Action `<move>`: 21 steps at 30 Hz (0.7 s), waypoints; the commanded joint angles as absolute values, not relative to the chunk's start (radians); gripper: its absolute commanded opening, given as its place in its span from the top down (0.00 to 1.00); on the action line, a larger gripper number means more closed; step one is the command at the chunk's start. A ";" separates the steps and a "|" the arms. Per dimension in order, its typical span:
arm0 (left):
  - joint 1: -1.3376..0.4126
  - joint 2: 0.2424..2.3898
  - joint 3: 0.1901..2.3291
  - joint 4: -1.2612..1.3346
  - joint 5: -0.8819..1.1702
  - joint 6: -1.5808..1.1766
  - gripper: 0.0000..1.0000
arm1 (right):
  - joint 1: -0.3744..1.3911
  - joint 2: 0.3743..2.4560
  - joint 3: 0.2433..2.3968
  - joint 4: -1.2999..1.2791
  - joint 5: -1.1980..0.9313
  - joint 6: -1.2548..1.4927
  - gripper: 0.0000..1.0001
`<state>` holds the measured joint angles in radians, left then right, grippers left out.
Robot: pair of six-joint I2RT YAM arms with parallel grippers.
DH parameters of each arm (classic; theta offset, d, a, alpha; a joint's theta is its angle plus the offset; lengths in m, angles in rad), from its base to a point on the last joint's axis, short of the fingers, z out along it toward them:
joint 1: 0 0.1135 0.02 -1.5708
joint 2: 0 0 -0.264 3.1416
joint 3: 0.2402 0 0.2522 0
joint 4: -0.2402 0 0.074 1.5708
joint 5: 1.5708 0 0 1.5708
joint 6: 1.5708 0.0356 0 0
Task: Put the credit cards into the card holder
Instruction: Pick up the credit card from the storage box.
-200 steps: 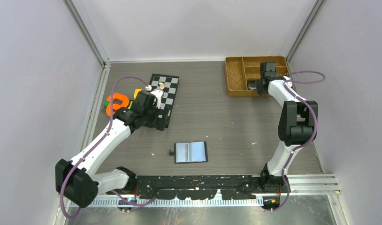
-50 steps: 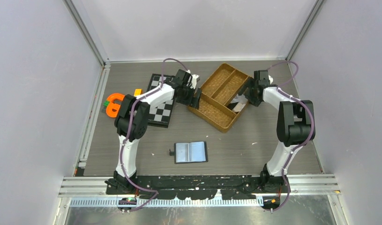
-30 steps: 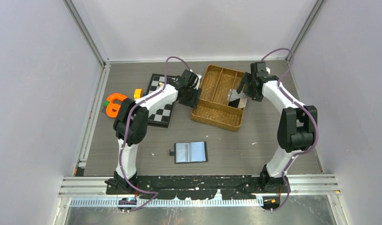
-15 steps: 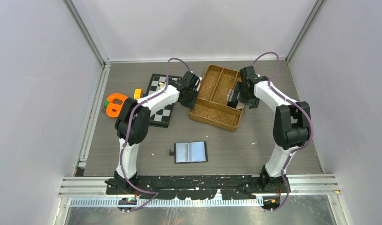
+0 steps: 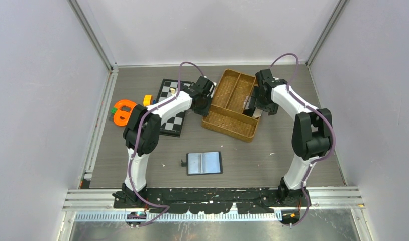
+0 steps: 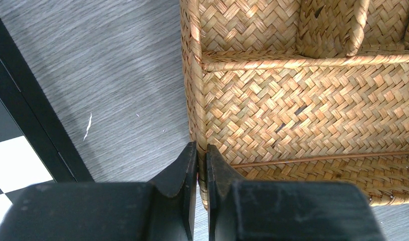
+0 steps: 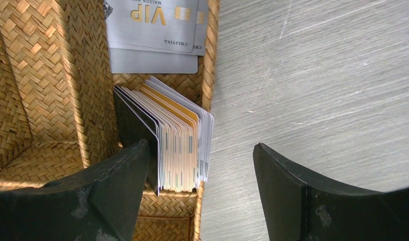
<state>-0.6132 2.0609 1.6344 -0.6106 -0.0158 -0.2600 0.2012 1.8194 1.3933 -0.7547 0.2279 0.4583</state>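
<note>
Overhead: I see the card holder (image 5: 204,163) lying open on the surface (image 5: 242,155), well apart from the woven tray (image 5: 228,131).
Left wrist: my left tool (image 6: 202,153) pinches the tray's rim.
Right wrist: my right tool (image 7: 200,150) is spread astride the credit cards (image 7: 180,130), which stand upright in the tray.
Progress: I judge that nothing is loaded yet and all the cards are left to move.

White links (image 5: 289,100), purple cables (image 5: 285,54), black left claw (image 6: 201,150), right claw (image 7: 200,150)
</note>
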 commanded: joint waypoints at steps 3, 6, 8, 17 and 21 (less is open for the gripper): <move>-0.606 2.062 1.663 -0.644 -0.036 -0.257 0.93 | 0.196 1.751 1.421 -0.824 0.293 0.467 0.24; -0.607 2.062 1.663 -0.646 -0.033 -0.258 0.93 | 0.196 1.765 1.421 -0.824 0.277 0.463 0.28; -0.607 2.059 1.663 -0.644 -0.031 -0.258 0.93 | 0.196 1.770 1.413 -0.806 0.225 0.446 0.27; -0.607 2.060 1.663 -0.645 -0.025 -0.258 0.95 | 0.181 1.836 1.373 -0.730 0.074 0.424 0.17; -0.606 2.060 1.663 -0.646 -0.026 -0.255 0.95 | 0.141 1.853 1.325 -0.683 0.015 0.438 0.17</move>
